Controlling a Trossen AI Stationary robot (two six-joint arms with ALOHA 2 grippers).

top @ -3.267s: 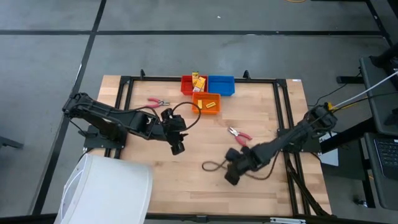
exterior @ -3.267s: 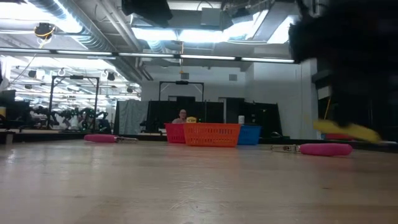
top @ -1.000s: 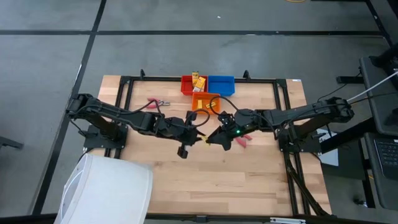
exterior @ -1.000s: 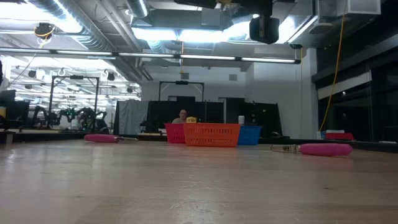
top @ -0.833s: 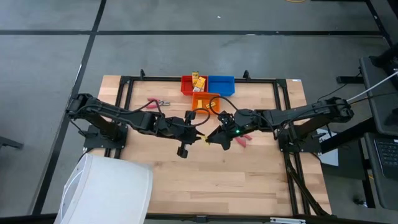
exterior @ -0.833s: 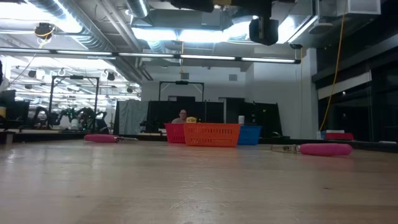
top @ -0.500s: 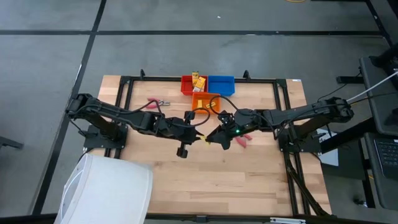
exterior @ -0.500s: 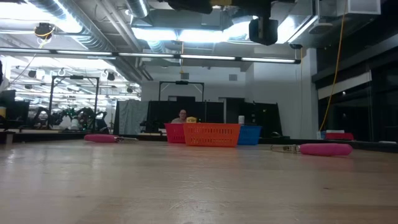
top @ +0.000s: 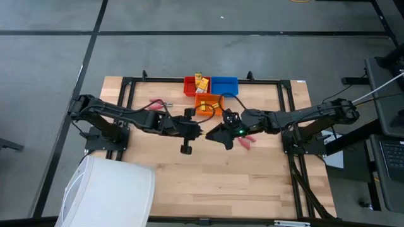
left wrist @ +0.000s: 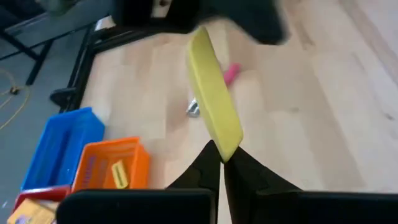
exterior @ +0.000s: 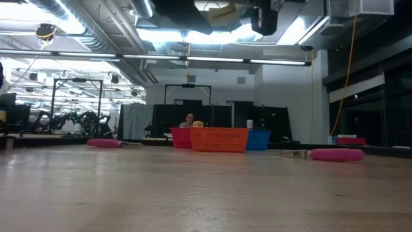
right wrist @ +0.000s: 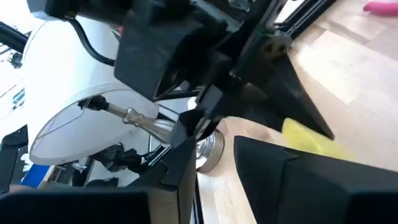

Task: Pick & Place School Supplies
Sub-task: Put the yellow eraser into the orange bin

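A flat yellow block [left wrist: 214, 99] hangs high over the middle of the table, with my left gripper [left wrist: 221, 158] shut on its near end. In the low view the block [exterior: 219, 11] shows at the top among the dark arms. My right gripper [right wrist: 214, 158] faces the left one [top: 199, 130] from the right, tip to tip, its fingers apart. The block [right wrist: 308, 140] shows just beyond one right finger. Two pink-handled tools lie flat on the table, one at the left [top: 158, 104] and one under the right arm [top: 246, 140]. My left gripper pinches one end of the yellow block [left wrist: 225, 142] between its two fingertips, coming roughly level from the table's left. The block sticks out ahead of the fingers toward the right gripper, clear of the table. Whether my right gripper touches the block's far end [left wrist: 199, 37], I cannot tell.
A red bin [top: 191, 86] with orange-yellow packets and a blue bin [top: 225, 85] stand at the far edge. In front of them an orange bin [top: 209, 104] holds two small yellow blocks [left wrist: 118, 173]. A large white dome [top: 107, 192] covers the near left corner.
My right gripper has risen and shifted toward the table's far edge, coming tip to tip with the left one. The yellow block between them has gone along and now shows at the top of the low view.
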